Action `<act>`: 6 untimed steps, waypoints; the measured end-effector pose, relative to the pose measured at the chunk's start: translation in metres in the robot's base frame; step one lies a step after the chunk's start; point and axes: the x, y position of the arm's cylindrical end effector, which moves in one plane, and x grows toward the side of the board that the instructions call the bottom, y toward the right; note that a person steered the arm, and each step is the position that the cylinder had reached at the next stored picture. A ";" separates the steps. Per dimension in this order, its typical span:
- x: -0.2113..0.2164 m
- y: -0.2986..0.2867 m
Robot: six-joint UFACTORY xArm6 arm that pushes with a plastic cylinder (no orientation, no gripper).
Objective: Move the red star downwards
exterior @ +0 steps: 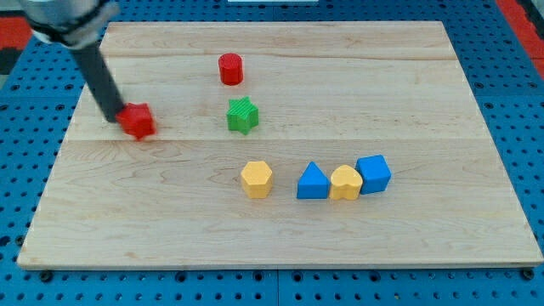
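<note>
The red star [138, 121] lies at the view's left on the wooden board [280, 229]. My tip [113, 117] is at the star's left edge, touching or almost touching it. The dark rod slants up to the view's top left.
A red cylinder [230, 69] stands at the top middle, with a green star [242, 115] below it. Lower down are a yellow hexagon [256, 179], a blue triangle [313, 182], a yellow block [346, 183] and a blue cube [373, 173] in a row.
</note>
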 end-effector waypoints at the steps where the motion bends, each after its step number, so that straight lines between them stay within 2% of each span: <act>1: 0.040 0.018; 2: 0.000 -0.010; 3: -0.026 -0.005; 4: 0.028 0.053; 5: 0.061 0.063; 6: 0.048 0.048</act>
